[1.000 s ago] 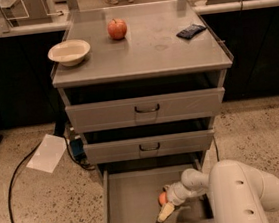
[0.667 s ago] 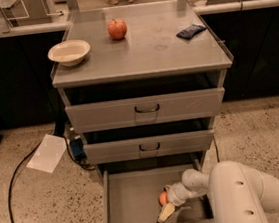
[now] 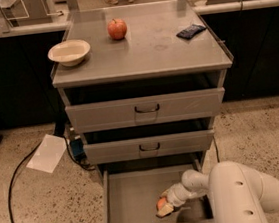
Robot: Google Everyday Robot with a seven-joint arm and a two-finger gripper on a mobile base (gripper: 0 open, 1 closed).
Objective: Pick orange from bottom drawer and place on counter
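The bottom drawer (image 3: 126,198) is pulled open, its flat grey floor showing. The orange (image 3: 161,202) lies on that floor near the middle, partly hidden by my gripper (image 3: 165,207). The gripper reaches down into the drawer from the white arm (image 3: 239,195) at the lower right, and its pale fingertip (image 3: 165,211) sits right against the orange. The counter (image 3: 148,52) is the grey top of the cabinet, above the two upper drawers.
On the counter stand a white bowl (image 3: 69,52) at the left, a red apple (image 3: 117,29) at the back and a dark packet (image 3: 191,31) at the right. The two upper drawers (image 3: 146,110) are closed. A white paper (image 3: 47,153) and black cable (image 3: 15,173) lie on the floor left.
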